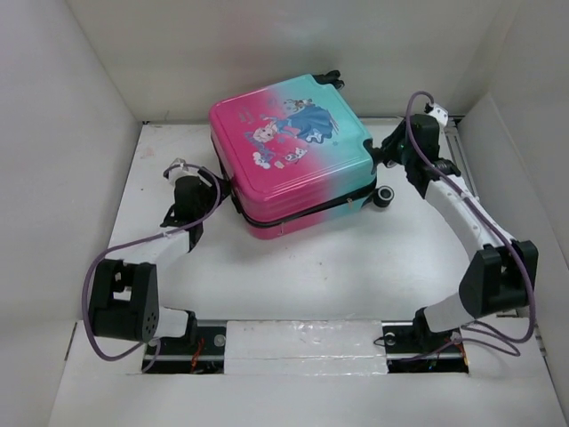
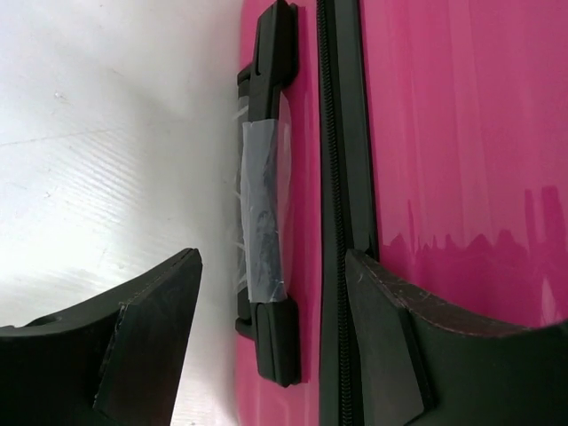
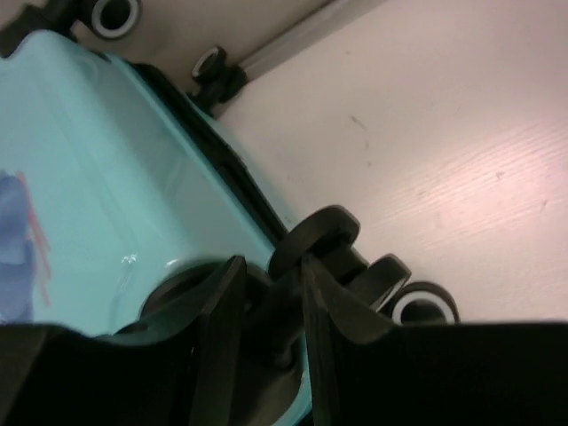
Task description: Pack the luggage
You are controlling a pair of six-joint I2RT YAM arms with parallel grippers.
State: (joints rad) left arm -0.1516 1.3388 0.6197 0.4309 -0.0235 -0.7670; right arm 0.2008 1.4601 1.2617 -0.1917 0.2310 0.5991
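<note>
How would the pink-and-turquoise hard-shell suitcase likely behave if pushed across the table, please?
The pink-and-turquoise hard-shell suitcase looks rigid, so should shift as one piece. Its glossy shell is probably slippery to grip. Lying flat on the white table, black wheels sideways, it probably slides, not rolls.

A white table (image 1: 338,276) stands enclosed by white walls (image 1: 71,133), a grey metal rail (image 3: 302,40) lining one wall's foot.

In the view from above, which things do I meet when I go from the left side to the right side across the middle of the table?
left pincer → suitcase → right pincer
</note>
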